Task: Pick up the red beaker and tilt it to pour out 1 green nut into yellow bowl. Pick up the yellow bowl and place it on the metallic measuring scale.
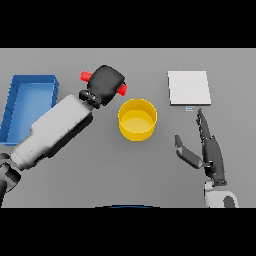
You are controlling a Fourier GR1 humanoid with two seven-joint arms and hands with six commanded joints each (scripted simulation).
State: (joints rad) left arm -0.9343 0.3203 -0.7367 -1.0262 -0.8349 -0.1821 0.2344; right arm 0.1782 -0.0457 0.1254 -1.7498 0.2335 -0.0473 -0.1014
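My left hand [106, 82] is shut on the red beaker [86, 76], which shows only as red ends poking out on either side of the hand. The beaker lies tilted almost sideways, one red end just above and left of the yellow bowl [137, 120]. The bowl stands in the middle of the table; I cannot make out any nut inside it. The metallic measuring scale [188, 88] is a flat pale square at the far right. My right hand [210, 150] rests open on the table, right of the bowl and just below the scale.
A blue tray [30, 105] lies at the table's left side, partly behind my left forearm [52, 130].
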